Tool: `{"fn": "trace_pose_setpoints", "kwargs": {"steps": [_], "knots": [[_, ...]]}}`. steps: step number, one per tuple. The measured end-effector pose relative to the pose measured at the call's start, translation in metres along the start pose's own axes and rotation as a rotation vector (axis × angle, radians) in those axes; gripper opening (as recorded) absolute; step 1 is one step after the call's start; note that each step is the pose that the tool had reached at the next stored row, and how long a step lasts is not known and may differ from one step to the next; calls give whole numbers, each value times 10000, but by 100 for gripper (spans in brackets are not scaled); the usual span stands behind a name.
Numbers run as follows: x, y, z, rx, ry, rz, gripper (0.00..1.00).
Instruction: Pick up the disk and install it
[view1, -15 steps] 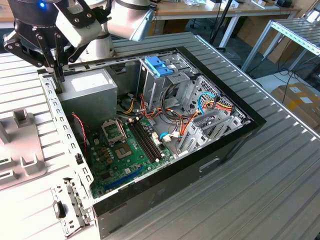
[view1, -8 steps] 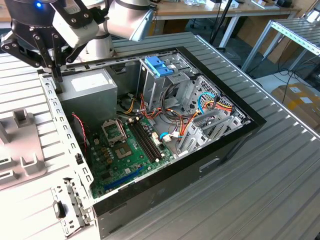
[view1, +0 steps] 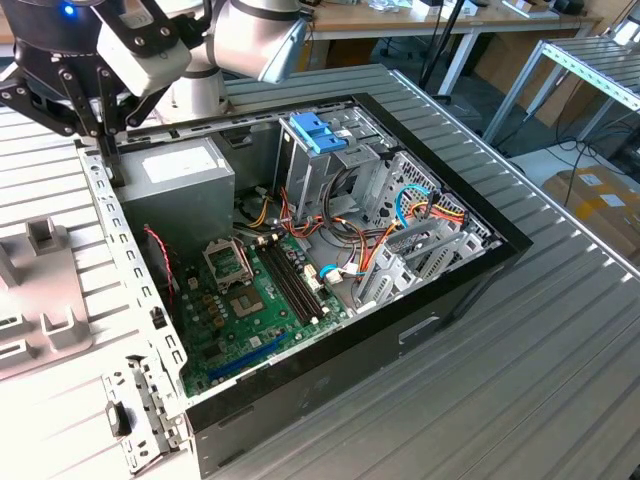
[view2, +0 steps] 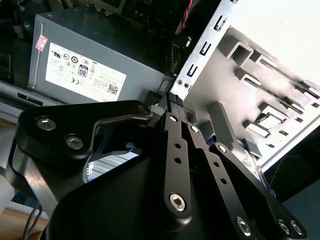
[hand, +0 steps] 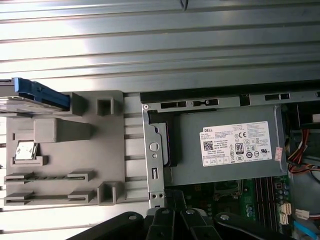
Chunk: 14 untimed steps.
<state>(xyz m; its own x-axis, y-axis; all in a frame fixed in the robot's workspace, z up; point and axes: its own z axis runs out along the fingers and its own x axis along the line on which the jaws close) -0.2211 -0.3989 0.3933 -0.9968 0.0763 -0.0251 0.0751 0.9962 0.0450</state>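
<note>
The gripper (view2: 173, 96) is hovering over the case wall (hand: 154, 150) beside the power supply (hand: 190, 140), jaws pinched together on nothing. The disk (hand: 42, 94) is lying outside the case at the far end of the grey tray (hand: 75, 150), well apart.

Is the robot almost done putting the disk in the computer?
Not yet. Nothing looks done: the disk sits at the gray tray's edge, outside the computer case. The gripper is shut, holds nothing, and hangs by the case's edge. Picking up and installing are both left.
</note>
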Motion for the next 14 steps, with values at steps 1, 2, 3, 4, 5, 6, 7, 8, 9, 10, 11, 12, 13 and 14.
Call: {"fn": "trace_pose_setpoints", "kwargs": {"steps": [1, 2, 3, 4, 5, 6, 7, 8, 9, 10, 11, 12, 13, 14], "knots": [[5, 0, -1, 1, 1, 0, 11], [11, -1, -1, 1, 1, 0, 11], [16, -1, -1, 2, 1, 0, 11], [22, -2, -1, 1, 1, 0, 11], [28, -2, -1, 1, 1, 0, 11], [33, -3, -1, 1, 1, 0, 11], [47, -3, -2, 1, 1, 0, 11], [56, -4, -2, 0, 0, 1, 11], [61, -4, -2, 1, 1, 0, 11], [70, -5, -2, 1, 1, 0, 11], [79, -6, -3, 1, 1, 0, 11], [89, -7, -3, 1, 1, 0, 11], [93, -7, -3, 1, 1, 0, 11], [98, -7, -3, 1, 1, 0, 11]]}}
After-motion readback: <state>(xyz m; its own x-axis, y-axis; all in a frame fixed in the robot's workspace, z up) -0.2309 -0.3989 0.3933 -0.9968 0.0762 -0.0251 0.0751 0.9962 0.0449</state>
